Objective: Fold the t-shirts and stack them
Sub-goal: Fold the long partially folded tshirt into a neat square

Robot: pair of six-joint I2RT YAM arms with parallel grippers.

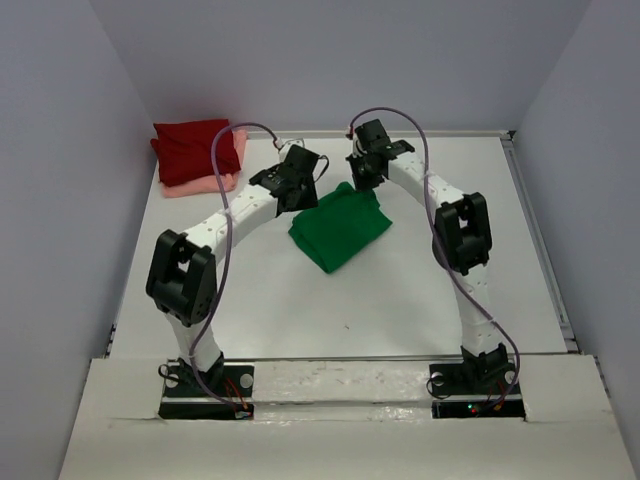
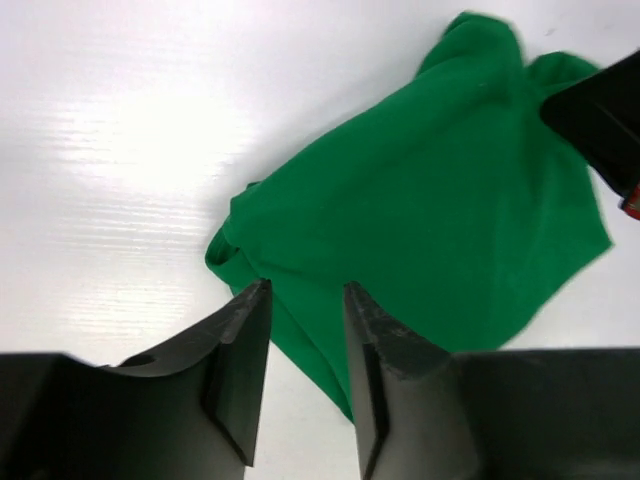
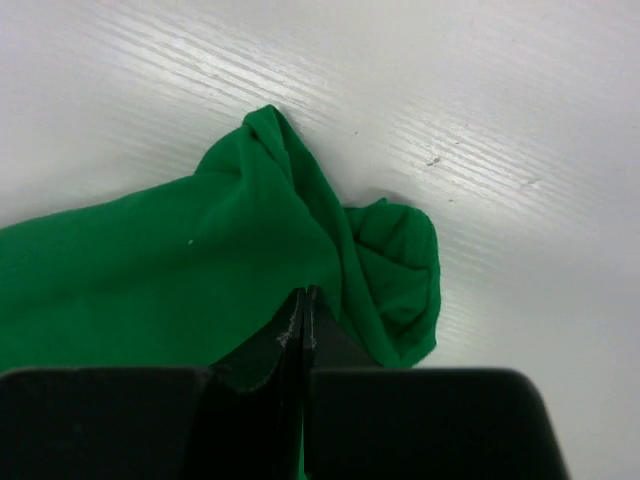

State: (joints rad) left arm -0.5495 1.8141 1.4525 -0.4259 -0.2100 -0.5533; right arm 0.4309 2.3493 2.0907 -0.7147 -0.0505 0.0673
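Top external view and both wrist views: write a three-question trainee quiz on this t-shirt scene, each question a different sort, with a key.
1. True or false: the dark red folded cloth t-shirt lies on top of the salmon pink cloth t-shirt.
2. Which gripper is pinching the bright green cloth t-shirt? A left, B right, C neither.
3. Fill in: the left gripper has its jaws ___.
Key: 1 true; 2 C, neither; 3 open.
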